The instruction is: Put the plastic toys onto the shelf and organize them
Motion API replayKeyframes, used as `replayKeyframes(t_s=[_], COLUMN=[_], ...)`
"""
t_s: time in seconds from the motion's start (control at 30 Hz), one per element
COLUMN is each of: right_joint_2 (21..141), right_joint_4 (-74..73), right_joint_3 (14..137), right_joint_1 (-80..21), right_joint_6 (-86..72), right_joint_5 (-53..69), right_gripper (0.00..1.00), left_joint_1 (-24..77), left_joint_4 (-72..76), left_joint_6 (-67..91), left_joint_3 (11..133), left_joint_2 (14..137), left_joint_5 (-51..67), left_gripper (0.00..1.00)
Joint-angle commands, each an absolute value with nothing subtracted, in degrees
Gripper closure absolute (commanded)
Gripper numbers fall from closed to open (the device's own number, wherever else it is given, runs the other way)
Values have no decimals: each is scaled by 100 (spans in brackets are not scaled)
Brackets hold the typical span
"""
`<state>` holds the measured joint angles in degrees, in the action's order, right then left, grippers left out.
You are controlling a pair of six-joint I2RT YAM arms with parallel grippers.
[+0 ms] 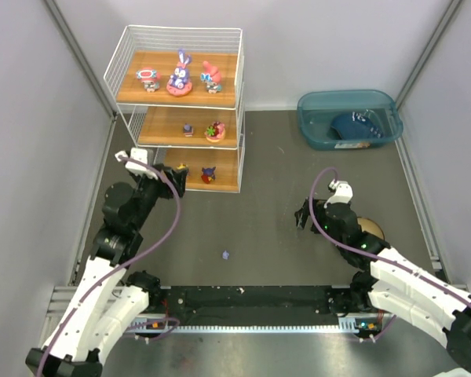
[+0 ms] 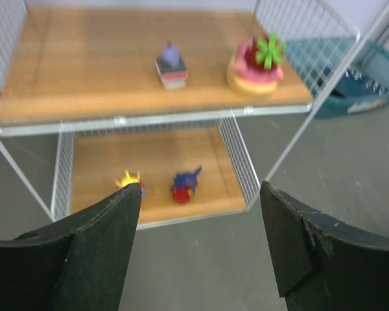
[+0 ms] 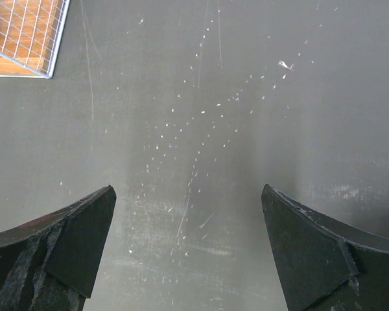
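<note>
Top external: left gripper (image 1: 175, 176) spread wide, holding nothing, near blue toy (image 1: 209, 174) on shelf (image 1: 153, 126); right gripper (image 1: 303, 217) likewise spread, above table (image 1: 275, 157).

We see a dark grey worktop (image 1: 282, 181), dull and scuffed. Fine white specks and thin scratches show on it in the right wrist view (image 3: 201, 116). The white wire shelf (image 1: 161, 122) stands on it at the far left, close to the left wall. A teal translucent bin (image 1: 308, 126) sits at the far right, well apart from the shelf. A tan round bowl (image 1: 374, 229) rests nearer the right edge, only partly in view. One tiny purple bit (image 1: 225, 254) lies alone toward the near side, around the middle.
</note>
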<state>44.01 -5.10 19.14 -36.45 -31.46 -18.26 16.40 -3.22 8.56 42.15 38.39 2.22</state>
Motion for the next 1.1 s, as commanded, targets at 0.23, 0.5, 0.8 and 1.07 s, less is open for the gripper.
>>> replayKeyframes(t_s=[0.23, 0.5, 0.8, 1.07], right_joint_2=[4263, 4570, 4535, 4289], right_joint_4=[-273, -167, -97, -141], right_joint_3=[1819, 1890, 1846, 1758], right_joint_1=[-3568, -3559, -3568, -3568], right_joint_6=[-3217, -3208, -3243, -3270], right_joint_5=[-1696, -1688, -1617, -1582], right_gripper=[4, 4, 4, 4], left_joint_1=[3327, 4289, 4535, 4886], left_joint_4=[-941, -756, -528, -492], left_joint_6=[2047, 2671, 2689, 2839], left_joint_3=[3006, 2637, 2312, 2232], left_joint_2=[3128, 3472, 3533, 3735], left_joint_5=[-1402, -2057, -1995, -2232], left_gripper=[20, 19, 19, 19])
